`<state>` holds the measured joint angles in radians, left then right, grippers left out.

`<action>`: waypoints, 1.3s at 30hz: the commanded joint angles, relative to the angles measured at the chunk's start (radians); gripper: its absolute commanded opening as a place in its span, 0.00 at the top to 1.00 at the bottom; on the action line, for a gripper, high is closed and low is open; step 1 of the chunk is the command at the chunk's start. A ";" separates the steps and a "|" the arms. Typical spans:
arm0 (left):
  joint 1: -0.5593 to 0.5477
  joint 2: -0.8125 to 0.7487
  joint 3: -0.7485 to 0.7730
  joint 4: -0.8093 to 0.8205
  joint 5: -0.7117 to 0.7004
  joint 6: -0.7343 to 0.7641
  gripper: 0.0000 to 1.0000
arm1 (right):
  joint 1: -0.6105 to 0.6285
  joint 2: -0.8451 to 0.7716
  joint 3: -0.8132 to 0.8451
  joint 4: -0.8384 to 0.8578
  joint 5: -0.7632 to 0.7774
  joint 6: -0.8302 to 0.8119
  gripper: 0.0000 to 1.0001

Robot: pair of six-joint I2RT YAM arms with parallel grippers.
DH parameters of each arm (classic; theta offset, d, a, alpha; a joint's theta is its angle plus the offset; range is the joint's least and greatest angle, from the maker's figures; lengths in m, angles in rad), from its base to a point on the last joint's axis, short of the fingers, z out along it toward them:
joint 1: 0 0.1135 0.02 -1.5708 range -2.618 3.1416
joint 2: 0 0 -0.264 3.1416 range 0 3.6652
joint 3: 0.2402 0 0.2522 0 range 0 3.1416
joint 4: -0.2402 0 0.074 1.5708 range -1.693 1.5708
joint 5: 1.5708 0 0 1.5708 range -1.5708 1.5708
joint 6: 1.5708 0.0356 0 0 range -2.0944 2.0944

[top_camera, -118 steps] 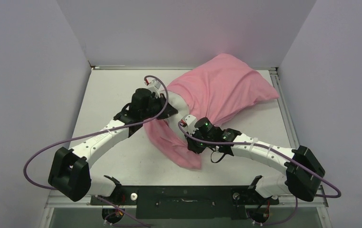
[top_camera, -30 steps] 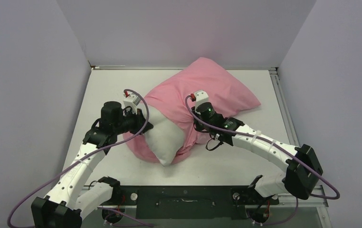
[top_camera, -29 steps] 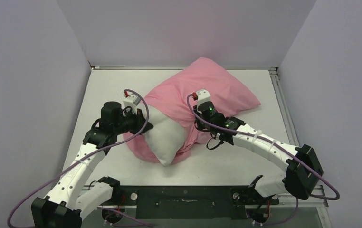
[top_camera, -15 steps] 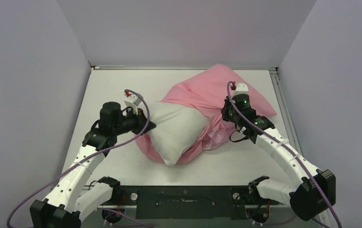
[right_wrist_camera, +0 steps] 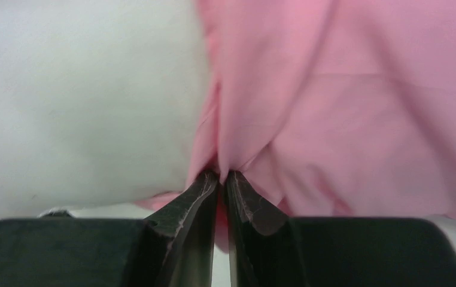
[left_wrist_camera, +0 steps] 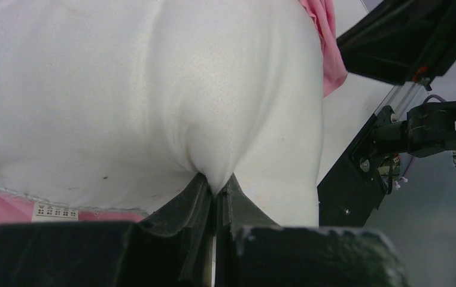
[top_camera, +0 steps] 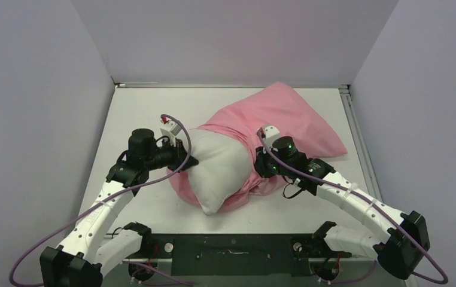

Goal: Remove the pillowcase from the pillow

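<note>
From above, the pillow (top_camera: 219, 170) lies on the table (top_camera: 136, 113), half out of the pillowcase (top_camera: 291, 116); at the left wrist, the left gripper (left_wrist_camera: 215, 182) pinches only a thin pillow fold, which may slip under pull; at the right wrist, the right gripper (right_wrist_camera: 221, 178) clamps bunched pillowcase that could slide free.

Far more of the pillow (top_camera: 219, 170) has come out of the pillowcase (top_camera: 291, 116) than four seconds ago. My right gripper (top_camera: 260, 169), further right and back half a second ago, has returned to pinch the bunched pink edge beside the white.
</note>
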<state>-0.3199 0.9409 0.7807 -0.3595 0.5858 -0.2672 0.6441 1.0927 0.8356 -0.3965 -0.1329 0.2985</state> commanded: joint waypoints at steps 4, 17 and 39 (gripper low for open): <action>0.002 -0.015 0.051 0.046 0.001 0.021 0.92 | 0.187 0.008 0.129 -0.106 0.058 -0.075 0.68; 0.019 -0.003 0.178 -0.138 -0.527 -0.161 0.08 | 0.193 0.165 0.391 -0.108 0.240 -0.212 0.07; 0.036 0.273 -0.057 0.431 -0.208 -0.476 0.75 | 0.185 0.537 0.714 -0.015 0.271 -0.289 0.10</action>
<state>-0.2787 1.2308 0.7845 -0.1066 0.2550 -0.7071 0.8326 1.5826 1.4624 -0.4576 0.1165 0.0326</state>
